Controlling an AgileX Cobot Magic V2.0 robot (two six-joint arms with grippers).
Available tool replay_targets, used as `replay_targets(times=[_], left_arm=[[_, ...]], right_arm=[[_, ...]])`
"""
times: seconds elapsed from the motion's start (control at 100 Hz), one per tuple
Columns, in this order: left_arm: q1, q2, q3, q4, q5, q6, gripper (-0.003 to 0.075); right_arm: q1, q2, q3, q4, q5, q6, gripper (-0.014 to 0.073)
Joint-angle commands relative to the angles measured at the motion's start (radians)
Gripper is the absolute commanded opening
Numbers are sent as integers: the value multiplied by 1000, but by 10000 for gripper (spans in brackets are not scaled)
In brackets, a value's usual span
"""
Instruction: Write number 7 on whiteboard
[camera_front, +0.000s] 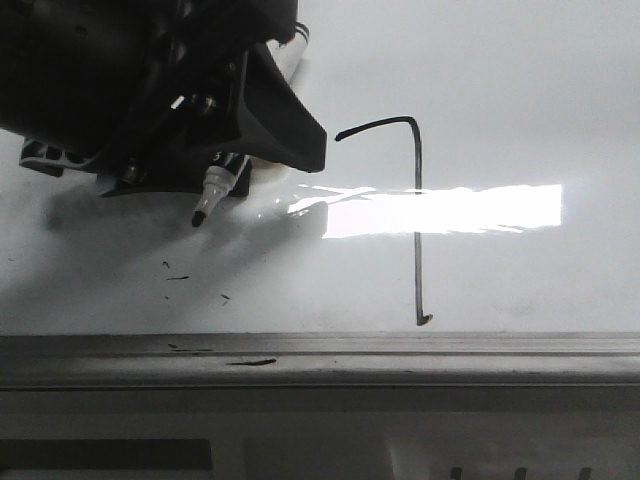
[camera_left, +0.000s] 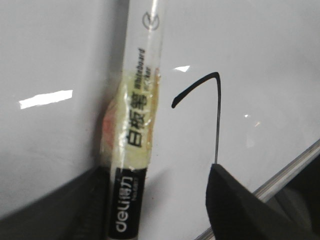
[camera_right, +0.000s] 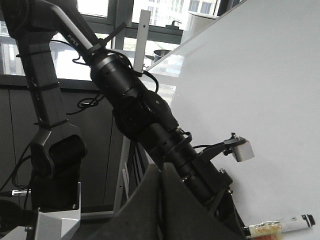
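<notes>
Slim light rigid white plastic whiteboard marker (camera_left: 134, 135), slippery barrel tape-padded at mid-length, between left gripper's open fingers, tip off glossy white whiteboard (camera_front: 520, 90) left of finished thin black number 7 (camera_front: 415, 215); right gripper (camera_right: 160, 200) fingers pressed together, empty.

My left arm (camera_right: 150, 125) is glossy black, built of ribbed round segments with thin black cables looped alongside, a small grey box bracketed near the wrist.

The left tool (camera_front: 225, 150) hides most of the marker (camera_front: 212, 195) in the front view. In the left wrist view, a dark finger (camera_left: 240, 210) covers the foot of the number 7 (camera_left: 216, 115).
</notes>
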Motion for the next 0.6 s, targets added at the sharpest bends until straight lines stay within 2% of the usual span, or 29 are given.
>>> replay_targets(times=[0.0, 0.19, 0.4, 0.47, 0.59], left_arm=[[36, -4, 3, 7, -308, 7, 451], [36, -129, 3, 75, -171, 7, 451], [36, -281, 3, 96, -160, 7, 440], [36, -348, 3, 97, -158, 7, 382], [36, -512, 17, 166, -135, 7, 185]], right_arm=[[-2, 10, -29, -4, -76, -7, -50], [-2, 10, -29, -4, -83, -7, -50], [-2, 10, -29, -2, -90, -7, -50], [-2, 7, -29, -2, -90, -7, -50], [-2, -36, -29, -18, -37, -7, -50]])
